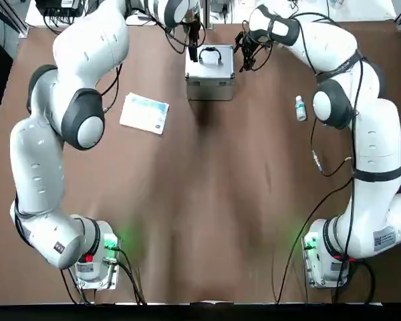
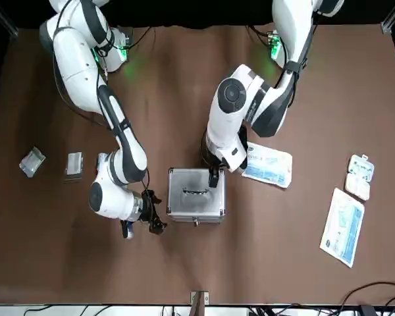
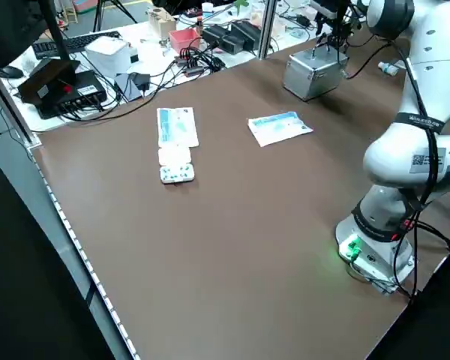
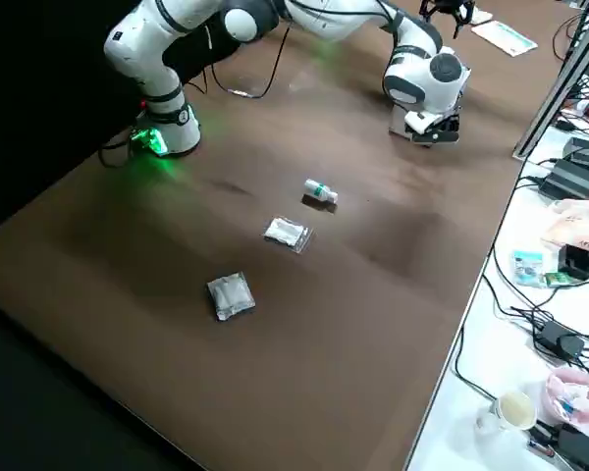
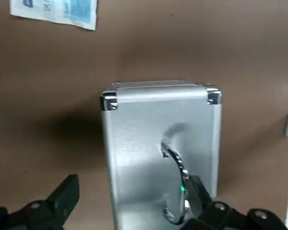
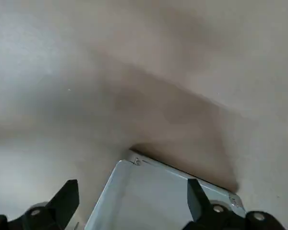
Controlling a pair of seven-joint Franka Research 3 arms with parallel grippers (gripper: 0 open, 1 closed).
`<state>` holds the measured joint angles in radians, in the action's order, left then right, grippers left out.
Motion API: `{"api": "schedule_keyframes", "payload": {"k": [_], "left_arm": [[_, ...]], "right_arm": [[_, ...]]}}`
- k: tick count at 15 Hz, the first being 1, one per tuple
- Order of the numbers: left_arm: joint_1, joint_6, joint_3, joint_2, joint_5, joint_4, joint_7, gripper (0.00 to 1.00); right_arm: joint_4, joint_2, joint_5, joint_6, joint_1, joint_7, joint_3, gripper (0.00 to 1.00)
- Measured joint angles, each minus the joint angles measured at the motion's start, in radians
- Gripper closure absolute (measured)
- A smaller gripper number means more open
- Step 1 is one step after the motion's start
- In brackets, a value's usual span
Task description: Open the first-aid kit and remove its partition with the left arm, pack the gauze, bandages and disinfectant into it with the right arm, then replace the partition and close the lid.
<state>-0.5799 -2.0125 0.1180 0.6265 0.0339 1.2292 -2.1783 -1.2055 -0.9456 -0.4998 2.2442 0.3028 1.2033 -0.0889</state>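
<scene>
I am holding the left gripper (image 5: 129, 211) right over the kit (image 1: 210, 71), fingers spread wide across the closed lid (image 5: 163, 143), one finger by its handle (image 2: 196, 191). Nothing gripped yet. The right gripper (image 6: 129, 206) is hovering just beside the kit, fingers also wide apart and empty. The lid is showing shut in every view, so I am judging the opening step as only starting; the partition is presumably inside, unseen. The disinfectant (image 1: 299, 108) is lying well behind the right gripper, and two clear packets (image 4: 286, 234), possibly gauze, near it. All packing and closing are remaining.
</scene>
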Motion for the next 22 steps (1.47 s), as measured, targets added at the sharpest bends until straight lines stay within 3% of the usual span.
{"api": "schedule_keyframes", "payload": {"k": [10,22], "left_arm": [[-0.026,-0.096,0.002,0.071,0.000,-0.003,0.000,0.00],[-0.041,-0.212,-0.018,0.102,0.002,-0.005,0.004,0.00]], "right_arm": [[0.056,-0.064,-0.108,-0.012,0.009,0.004,-0.016,0.00],[0.075,-0.082,-0.114,-0.037,0.008,-0.088,-0.015,0.00]]}}
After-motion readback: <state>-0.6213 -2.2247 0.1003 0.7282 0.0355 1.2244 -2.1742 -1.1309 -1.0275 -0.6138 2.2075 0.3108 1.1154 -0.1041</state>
